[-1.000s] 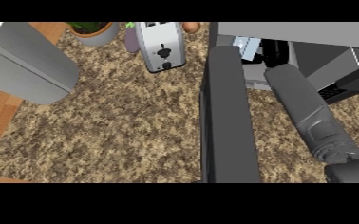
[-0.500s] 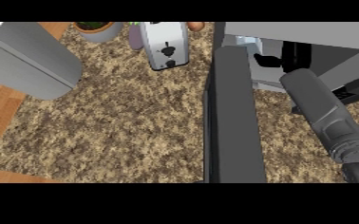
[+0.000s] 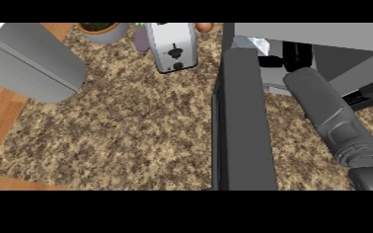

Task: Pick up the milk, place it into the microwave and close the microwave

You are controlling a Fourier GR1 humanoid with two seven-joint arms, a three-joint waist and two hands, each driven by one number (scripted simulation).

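My right hand (image 3: pixel 291 59) is reaching into the microwave (image 3: pixel 306 34) past its open door (image 3: pixel 241 128), black fingers beside the milk (image 3: pixel 256 45), a pale carton mostly hidden just inside. My left hand isn't showing; a toaster (image 3: pixel 173 47) is sitting on the counter (image 3: pixel 131 128).

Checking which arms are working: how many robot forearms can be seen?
1: the right forearm reaches into the open microwave. Neither hand is clearly visible.

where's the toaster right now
In the head view, the silver toaster stands at the counter's far edge, left of the dark open microwave door, with a grey plant pot to its left.
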